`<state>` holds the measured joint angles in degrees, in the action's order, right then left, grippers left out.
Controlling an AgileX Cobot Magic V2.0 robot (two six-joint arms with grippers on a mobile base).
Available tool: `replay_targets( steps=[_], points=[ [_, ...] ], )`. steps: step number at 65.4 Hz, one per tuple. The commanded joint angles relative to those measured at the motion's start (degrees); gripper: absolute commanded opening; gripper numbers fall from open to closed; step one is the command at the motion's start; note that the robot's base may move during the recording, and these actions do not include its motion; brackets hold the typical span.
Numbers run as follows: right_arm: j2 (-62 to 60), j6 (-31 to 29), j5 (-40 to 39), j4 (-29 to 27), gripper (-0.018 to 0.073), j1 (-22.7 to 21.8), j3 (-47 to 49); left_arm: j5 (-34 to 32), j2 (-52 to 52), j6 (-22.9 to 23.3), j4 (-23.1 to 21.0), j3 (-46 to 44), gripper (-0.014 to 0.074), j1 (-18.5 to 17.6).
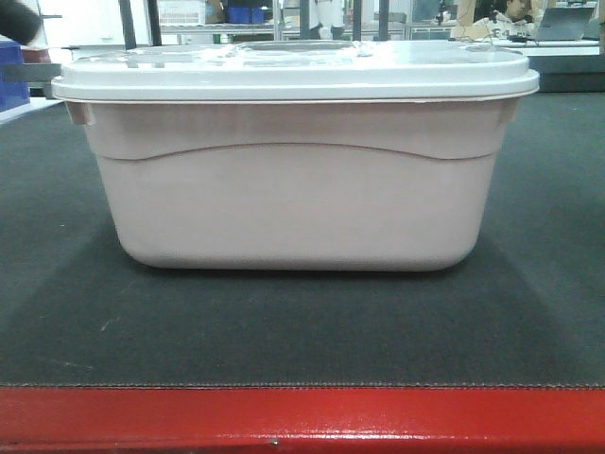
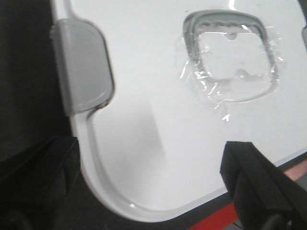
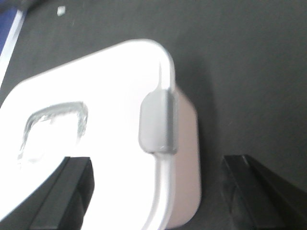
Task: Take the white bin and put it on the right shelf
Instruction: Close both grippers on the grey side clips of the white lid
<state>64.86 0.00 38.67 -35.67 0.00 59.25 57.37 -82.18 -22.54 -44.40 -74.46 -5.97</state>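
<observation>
The white bin (image 1: 293,203) stands with its lid on, in the middle of the dark mat, broadside to the front view. In the left wrist view my left gripper (image 2: 151,184) hovers open above the lid's (image 2: 158,120) near left corner, one finger (image 2: 38,179) off the edge and the other (image 2: 259,187) over the lid's front rim. A grey latch (image 2: 81,72) and the recessed handle (image 2: 230,62) show beyond it. My right gripper (image 3: 160,194) hangs open astride the bin's right end, just in front of its grey latch (image 3: 158,122). The right shelf is out of view.
The bin rests on a dark mat (image 1: 534,284) over a red table edge (image 1: 302,421). A blue bin (image 1: 11,76) sits at the far left. Behind are racks with blue bins (image 1: 246,13) and a person at a laptop (image 1: 515,14).
</observation>
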Motion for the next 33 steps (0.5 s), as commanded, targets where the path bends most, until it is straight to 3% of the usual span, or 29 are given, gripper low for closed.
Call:
replay_targets(
  steps=[1, 9, 16, 25, 33],
  points=[
    [4.1, -4.1, 4.4, -7.0, 0.0636, -0.1, 5.8, 2.7, -1.3, -4.5, -10.8, -4.0, 0.0498, 3.2],
    [9.1, -6.9, 11.0, -10.9, 0.0636, -0.3, 11.2, 5.0, -3.8, -8.5, -19.0, -4.4, 0.0497, 10.7],
    [11.8, -7.0, 12.7, -11.0, 0.0636, -0.6, 14.6, 7.2, -5.0, -9.7, -20.5, -4.4, 0.0497, 14.6],
    [13.0, -8.7, 17.6, -12.1, 0.0636, -4.9, 17.2, 8.3, -7.4, -12.2, -22.8, -4.4, 0.0497, 15.0],
    [14.5, -15.5, 25.9, -20.1, 0.0636, -11.2, 17.8, 10.8, -10.2, -14.3, -26.5, -4.4, 0.0497, 14.6]
  ],
)
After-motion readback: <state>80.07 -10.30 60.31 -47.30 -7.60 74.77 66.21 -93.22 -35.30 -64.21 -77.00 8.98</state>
